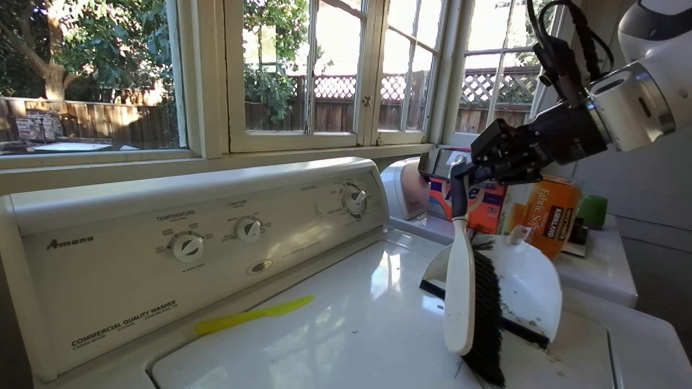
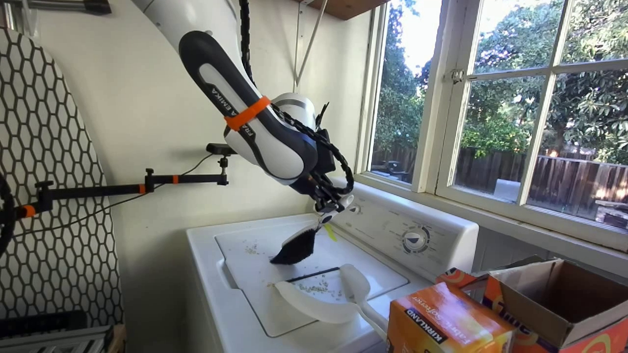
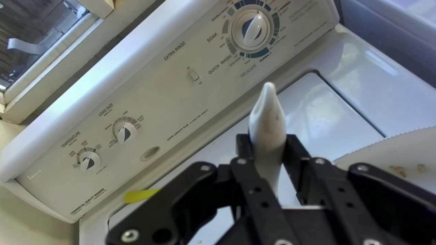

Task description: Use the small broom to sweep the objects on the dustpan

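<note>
My gripper (image 1: 476, 168) is shut on the handle of the small broom. The broom (image 1: 459, 292) has a white handle with a dark grip and black bristles (image 2: 297, 247); it hangs tilted, bristles down, over the washer lid. I cannot tell whether the bristles touch the lid. In the wrist view, the white handle end (image 3: 267, 126) stands between the fingers. The white dustpan (image 1: 532, 270) lies on the lid beside the broom, with its dark lip (image 2: 314, 274) facing the bristles' side. Small crumbs (image 2: 314, 288) lie in the dustpan. More crumbs (image 2: 251, 249) lie scattered on the lid.
A yellow-green plastic knife (image 1: 254, 316) lies on the washer near its control panel (image 1: 281, 227). An orange fabric softener box (image 2: 446, 318) and an open cardboard box (image 2: 554, 299) stand beyond the dustpan's handle. Windows rise behind the panel.
</note>
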